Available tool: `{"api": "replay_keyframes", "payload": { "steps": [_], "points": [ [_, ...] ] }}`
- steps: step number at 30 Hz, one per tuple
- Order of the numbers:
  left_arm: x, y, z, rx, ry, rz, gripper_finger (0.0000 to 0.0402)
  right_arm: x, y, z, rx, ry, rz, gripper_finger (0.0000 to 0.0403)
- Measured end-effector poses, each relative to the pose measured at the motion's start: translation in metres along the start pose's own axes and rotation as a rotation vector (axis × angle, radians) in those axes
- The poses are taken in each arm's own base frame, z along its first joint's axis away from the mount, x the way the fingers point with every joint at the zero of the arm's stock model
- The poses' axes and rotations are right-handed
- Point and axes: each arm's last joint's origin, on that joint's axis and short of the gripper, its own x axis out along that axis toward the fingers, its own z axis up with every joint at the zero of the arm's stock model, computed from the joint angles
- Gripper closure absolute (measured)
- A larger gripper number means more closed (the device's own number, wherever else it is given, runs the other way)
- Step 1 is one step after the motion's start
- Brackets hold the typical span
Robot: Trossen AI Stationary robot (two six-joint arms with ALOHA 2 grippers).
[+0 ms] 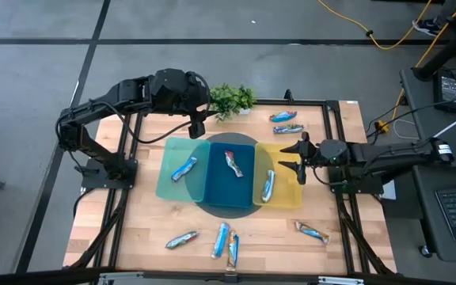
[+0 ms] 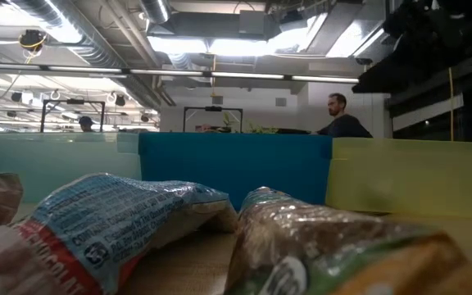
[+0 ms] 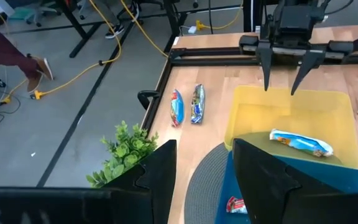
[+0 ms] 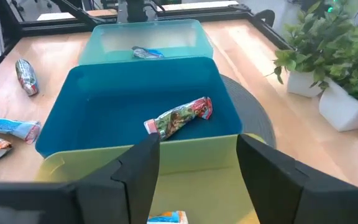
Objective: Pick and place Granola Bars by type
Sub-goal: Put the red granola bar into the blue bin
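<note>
Closest to the low camera: two bars side by side on the counter (image 1: 149, 222), one in a blue wrapper (image 2: 113, 233), the other brownish (image 2: 334, 246). Behind them, three bins in a row across a dark round mat (image 1: 228, 209), walls touching: teal bin (image 1: 167, 178) left, blue bin (image 1: 216, 178) middle, yellow bin (image 1: 287, 186) right.

One bar lying in each: blue-wrapped in the teal bin (image 1: 184, 169), red-and-green in the blue bin (image 1: 233, 164), blue-wrapped in the yellow bin (image 1: 268, 186).

More bars loose on the wood: along the near edge, one at left (image 1: 181, 239) and one at right (image 1: 313, 231), flanking the pair by the camera. Two more at the far right corner (image 1: 285, 117), close together, just right of the plant (image 1: 232, 98).

Left hand (image 1: 198, 127) held high beyond the far rims where teal and blue bins meet, fingers (image 3: 160, 180) apart, nothing between them.

Right hand (image 1: 295, 158) reaching in from the right above the yellow bin, pointing left, fingers (image 4: 138, 171) spread and empty, the yellow bin's bar just below and to the near side.

Beyond the counter, a person (image 2: 342, 119) in the room.
</note>
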Motion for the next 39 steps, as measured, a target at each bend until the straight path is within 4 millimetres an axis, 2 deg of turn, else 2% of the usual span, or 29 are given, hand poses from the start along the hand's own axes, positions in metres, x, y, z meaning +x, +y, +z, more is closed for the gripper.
{"api": "replay_keyframes", "payload": {
  "steps": [6,13,17,20,26,35,39],
  "points": [
    [0.000,0.000,0.000,0.000,0.000,0.000,0.0252,-0.020,-0.003,0.038,-0.041,0.054,-0.099,0.0187],
    [0.000,0.000,0.000,0.000,0.000,0.003,0.0254,-0.064,-0.012,0.086,0.048,0.119,-0.178,0.0187],
    [0.000,0.000,0.000,0.000,0.000,0.004,0.0252,-0.085,-0.017,0.104,0.087,0.158,-0.210,0.0187],
    [0.000,0.000,0.000,0.000,-0.001,0.004,0.0254,-0.093,-0.019,0.113,0.090,0.172,-0.222,0.0187],
    [0.000,0.000,0.000,0.000,-0.001,0.004,0.0255,-0.091,-0.022,0.120,0.070,0.200,-0.245,0.0187],
    [0.000,0.000,0.000,-0.001,-0.001,0.004,0.0256,-0.063,-0.027,0.122,0.012,0.305,-0.225,0.0187],
    [0.000,0.000,0.000,-0.008,-0.002,0.004,0.0255,-0.056,-0.034,0.132,-0.023,0.343,-0.247,0.0187]
  ]
}}
